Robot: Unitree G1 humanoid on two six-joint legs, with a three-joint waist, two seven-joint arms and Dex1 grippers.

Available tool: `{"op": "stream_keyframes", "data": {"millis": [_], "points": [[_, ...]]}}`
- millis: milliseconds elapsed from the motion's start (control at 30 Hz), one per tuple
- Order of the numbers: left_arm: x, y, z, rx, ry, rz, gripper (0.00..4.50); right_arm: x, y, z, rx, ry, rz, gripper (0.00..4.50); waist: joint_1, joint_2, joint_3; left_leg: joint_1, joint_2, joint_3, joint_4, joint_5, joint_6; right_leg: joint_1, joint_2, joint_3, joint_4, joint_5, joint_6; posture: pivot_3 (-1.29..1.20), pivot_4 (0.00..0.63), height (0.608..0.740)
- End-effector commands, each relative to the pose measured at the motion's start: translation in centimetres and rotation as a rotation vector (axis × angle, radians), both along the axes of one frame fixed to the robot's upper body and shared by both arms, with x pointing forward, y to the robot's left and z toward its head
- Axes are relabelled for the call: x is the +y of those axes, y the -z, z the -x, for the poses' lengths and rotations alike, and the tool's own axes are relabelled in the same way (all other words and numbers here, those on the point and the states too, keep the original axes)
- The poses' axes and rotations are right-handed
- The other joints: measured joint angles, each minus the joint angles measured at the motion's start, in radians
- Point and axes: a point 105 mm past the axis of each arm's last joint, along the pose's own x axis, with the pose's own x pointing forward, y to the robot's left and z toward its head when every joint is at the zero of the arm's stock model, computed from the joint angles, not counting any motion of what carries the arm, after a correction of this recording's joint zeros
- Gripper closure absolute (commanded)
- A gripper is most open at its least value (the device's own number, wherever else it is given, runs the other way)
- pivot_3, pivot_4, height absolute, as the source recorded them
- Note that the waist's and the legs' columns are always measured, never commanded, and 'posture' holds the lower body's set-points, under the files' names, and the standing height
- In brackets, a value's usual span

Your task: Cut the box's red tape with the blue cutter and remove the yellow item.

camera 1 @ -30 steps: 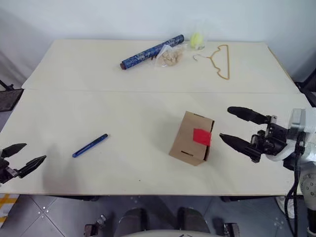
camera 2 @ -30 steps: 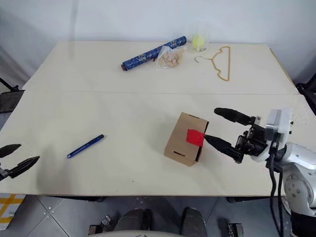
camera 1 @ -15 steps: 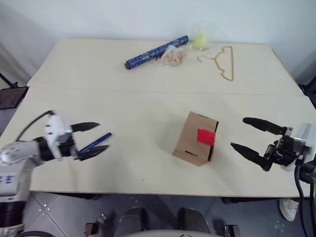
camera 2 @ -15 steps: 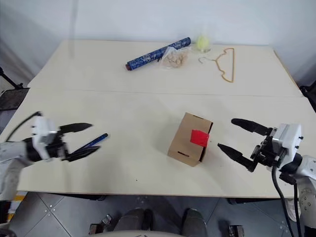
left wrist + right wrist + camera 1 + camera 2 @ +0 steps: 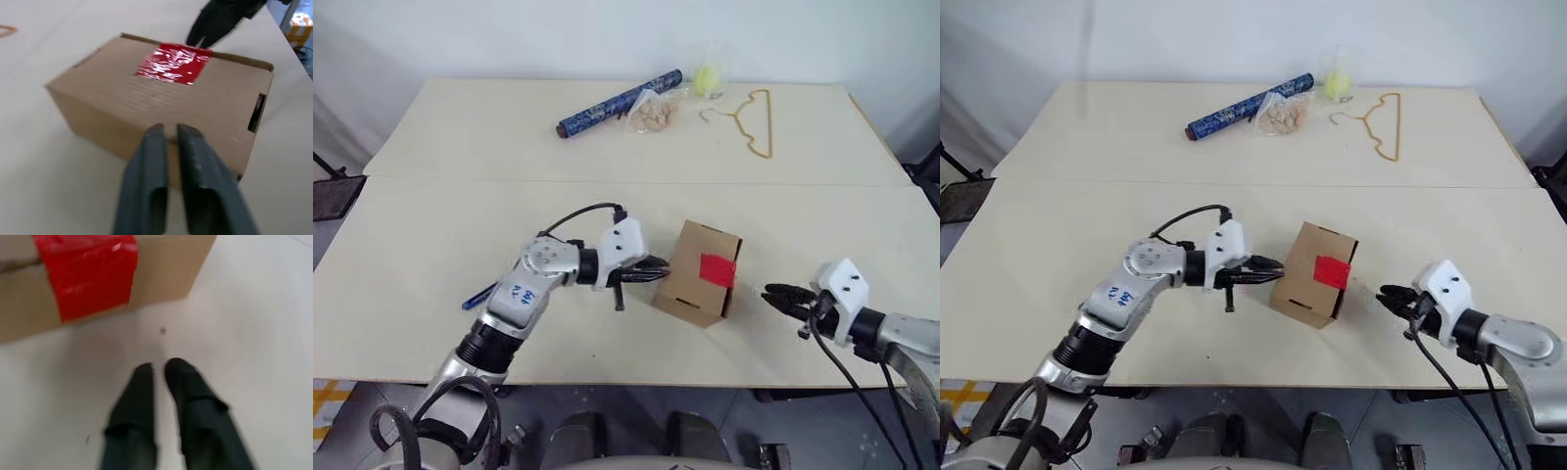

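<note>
Cardboard box with red tape sits mid-desk between both pincers (each closed, empty): left pincer at its side, right pincer nearby; blue cutter behind the left arm.

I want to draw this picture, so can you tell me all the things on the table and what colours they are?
box: one, brown cardboard, middle of the table between the two grippers
red tape: one, red, patch on the box
blue cutter: one, blue, on the table, partly hidden behind the left arm
patterned roll: one, dark blue, far side
clear bag: one, with tan pieces inside, beside the roll
clear cup: one, holding a yellow-green ball, far side
wire hanger: one, tan, far right
table: one, cream
left gripper: black fingers, shut, at the box's side
right gripper: black fingers, shut, near the box
</note>
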Motion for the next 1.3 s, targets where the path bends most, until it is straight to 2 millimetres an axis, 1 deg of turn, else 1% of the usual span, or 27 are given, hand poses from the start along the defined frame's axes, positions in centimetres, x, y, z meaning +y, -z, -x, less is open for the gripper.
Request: {"op": "stream_keyframes", "data": {"millis": [33, 100, 200, 300, 433, 500, 533, 667, 767, 833, 933, 1067, 1167, 1300], "points": [[-0.5, 1.7, 0.9, 0.053, 0.011, -0.074, 4.50, 1.6, -0.8, -1.7, -0.044, -0.006, 0.000, 4.48, 0.001, 0.000, 0.000, 0.000, 0.000, 0.000, 0.001, 0.000, 0.000, 0.001, 0.000, 0.000, 0.000, 0.000, 0.000, 0.00, 0.150, 0.740], [-0.7, 1.8, 1.3, 0.088, 0.002, -0.057, 4.50, 3.1, -1.1, -3.0, -0.055, -0.040, -0.014, 4.48, -0.003, 0.000, 0.000, 0.000, 0.001, 0.000, 0.002, 0.000, 0.001, 0.001, -0.002, 0.001, -0.001, 0.000, 0.000, 0.00, 0.150, 0.740], [-0.6, 2.2, 1.8, 0.109, 0.005, -0.055, 4.50, 4.5, -1.5, -4.5, -0.059, -0.069, -0.030, 4.48, -0.001, 0.000, 0.000, 0.000, 0.000, -0.001, 0.004, 0.000, 0.002, 0.002, -0.003, 0.001, 0.000, 0.000, 0.000, 0.00, 0.150, 0.740], [0.1, 1.9, 1.5, 0.092, -0.034, -0.040, 4.50, 4.9, -1.9, -5.6, -0.065, -0.076, -0.021, 4.48, 0.007, 0.000, 0.000, 0.000, 0.000, -0.002, 0.004, 0.000, 0.001, 0.002, -0.003, 0.000, 0.001, 0.000, 0.000, 0.00, 0.150, 0.740], [1.0, -2.0, 1.1, 0.081, -0.078, 0.179, 4.50, 4.0, -1.7, -6.1, -0.047, -0.072, 0.004, 4.48, 0.012, 0.000, 0.000, -0.001, 0.000, -0.003, 0.002, 0.000, 0.001, 0.001, -0.003, -0.001, 0.001, 0.000, 0.000, 0.00, 0.150, 0.740], [1.9, -3.2, 1.2, 0.073, -0.087, 0.252, 4.50, 3.6, -1.5, -6.2, -0.040, -0.071, 0.016, 4.48, 0.010, 0.000, 0.000, -0.002, 0.000, -0.003, 0.003, 0.000, 0.001, 0.001, -0.003, -0.002, 0.000, 0.000, 0.000, 0.00, 0.150, 0.740], [2.6, -3.4, 1.2, 0.067, -0.096, 0.273, 4.50, 3.5, -1.5, -6.3, -0.041, -0.074, 0.022, 4.48, 0.009, 0.000, 0.000, -0.002, 0.000, -0.003, 0.003, 0.000, 0.001, 0.001, -0.003, -0.002, 0.000, 0.000, 0.000, 0.00, 0.150, 0.740], [4.7, -1.3, 1.6, 0.098, -0.121, 0.181, 4.50, 3.5, -1.7, -6.6, -0.044, -0.083, 0.031, 4.48, -0.002, 0.000, 0.000, -0.002, 0.000, -0.002, 0.003, 0.000, 0.001, 0.001, -0.003, -0.001, 0.001, 0.000, 0.000, 0.00, 0.150, 0.740], [5.4, 1.2, 1.9, 0.132, -0.137, 0.040, 4.50, 3.3, -1.6, -6.8, -0.035, -0.090, 0.046, 4.48, -0.011, 0.000, 0.000, -0.002, 0.000, -0.002, 0.002, 0.000, 0.001, 0.001, -0.002, -0.001, 0.001, 0.000, 0.000, 0.00, 0.150, 0.740], [5.2, 2.6, 2.2, 0.153, -0.126, -0.024, 4.50, 3.3, -1.5, -6.9, -0.025, -0.097, 0.056, 4.48, -0.010, 0.000, 0.000, -0.002, 0.000, -0.002, 0.002, 0.000, 0.001, 0.001, -0.003, -0.001, 0.001, 0.000, 0.000, 0.00, 0.150, 0.740], [3.8, 3.4, 2.1, 0.186, -0.121, -0.007, 4.50, 3.7, -1.6, -7.2, -0.011, -0.114, 0.059, 4.48, -0.009, 0.000, 0.000, -0.002, 0.000, -0.002, 0.002, 0.000, 0.001, 0.001, -0.003, -0.001, 0.000, 0.000, 0.000, 0.00, 0.150, 0.740], [1.5, 3.7, 2.3, 0.209, -0.073, 0.030, 4.50, 4.5, -1.8, -7.5, 0.001, -0.149, 0.056, 4.48, -0.012, 0.000, 0.000, -0.002, 0.000, -0.002, 0.002, 0.000, 0.001, 0.001, -0.003, -0.001, 0.000, 0.000, 0.000, 0.00, 0.150, 0.740], [0.0, 3.4, 1.9, 0.210, -0.057, 0.063, 4.50, 5.8, -2.2, -8.5, -0.006, -0.186, 0.056, 4.48, -0.014, 0.000, 0.000, -0.002, 0.000, -0.002, 0.002, 0.000, 0.001, 0.001, -0.002, -0.001, 0.000, 0.000, 0.000, 0.00, 0.150, 0.740], [-0.9, 3.0, 1.8, 0.224, -0.059, 0.099, 4.50, 6.8, -2.5, -9.6, 0.005, -0.232, 0.056, 4.48, -0.017, 0.000, 0.000, -0.002, 0.000, -0.001, 0.002, 0.000, 0.001, 0.001, -0.003, -0.001, 0.001, 0.000, 0.000, 0.00, 0.150, 0.740]]}}
